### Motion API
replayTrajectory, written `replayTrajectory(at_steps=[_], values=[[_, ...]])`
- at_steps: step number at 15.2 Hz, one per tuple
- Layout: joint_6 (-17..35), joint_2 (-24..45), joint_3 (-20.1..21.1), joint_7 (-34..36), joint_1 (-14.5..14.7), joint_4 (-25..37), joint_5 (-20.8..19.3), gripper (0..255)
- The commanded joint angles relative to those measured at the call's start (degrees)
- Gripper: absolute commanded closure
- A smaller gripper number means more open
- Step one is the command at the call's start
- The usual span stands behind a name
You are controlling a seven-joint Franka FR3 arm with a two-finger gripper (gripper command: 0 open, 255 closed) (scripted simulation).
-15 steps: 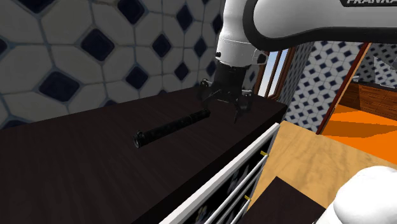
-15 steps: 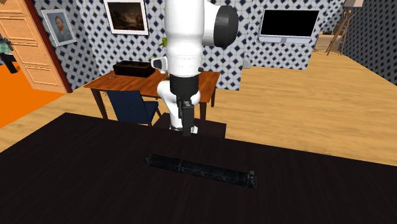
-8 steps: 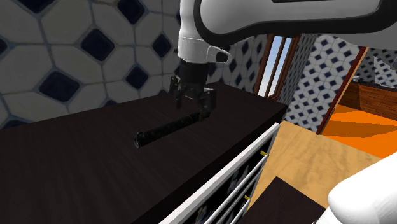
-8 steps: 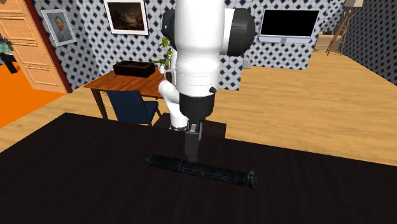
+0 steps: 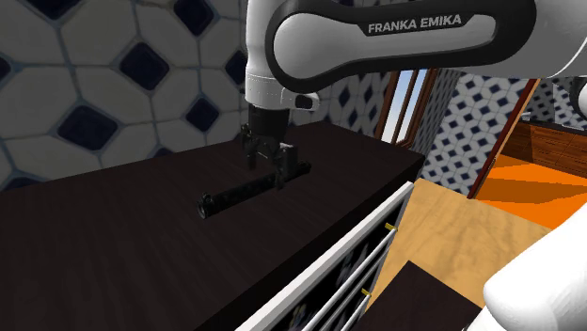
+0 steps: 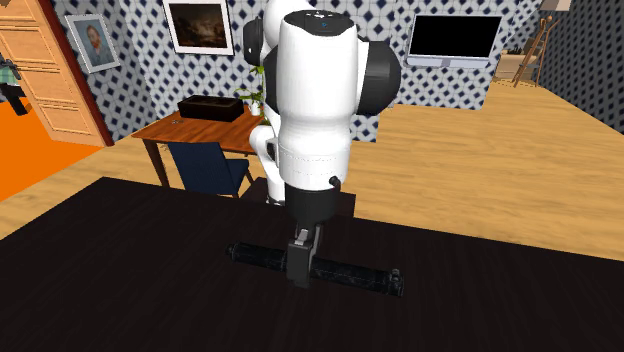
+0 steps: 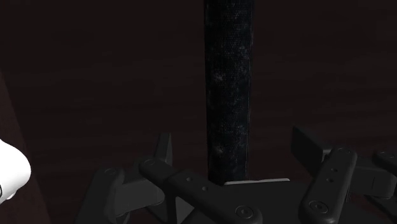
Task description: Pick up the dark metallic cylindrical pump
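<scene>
Fingers [image 7: 310, 147] apart, straddling pump [image 7: 229, 89], seemingly untouched; gripper [image 6: 300, 272] lower than before

I saw the pump [image 5: 233, 194] as a long, dark, speckled cylinder. It lay flat on its side on the dark counter [image 5: 132, 246], well clear of the edges.

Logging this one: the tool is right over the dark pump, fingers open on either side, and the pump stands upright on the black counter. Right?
Not quite. The pump lies flat on its side on the black counter, not upright; the second exterior view shows it. The rest holds: the tool is right over it, fingers open on either side.
</scene>
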Motion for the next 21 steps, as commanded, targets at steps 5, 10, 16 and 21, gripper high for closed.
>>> replayTrajectory(at_steps=[5, 10, 16, 21], values=[[1.93, -0.35, -0.06, -0.14, 0.04, -2.14, 0.3, 255], [1.94, -0.37, -0.08, -0.17, 0.04, -2.17, 0.32, 255], [-0.36, -0.05, -0.08, -0.08, -0.05, 0.35, 0.04, 255], [-4.26, 0.46, -0.04, 0.14, -0.15, 4.59, -0.39, 255]])
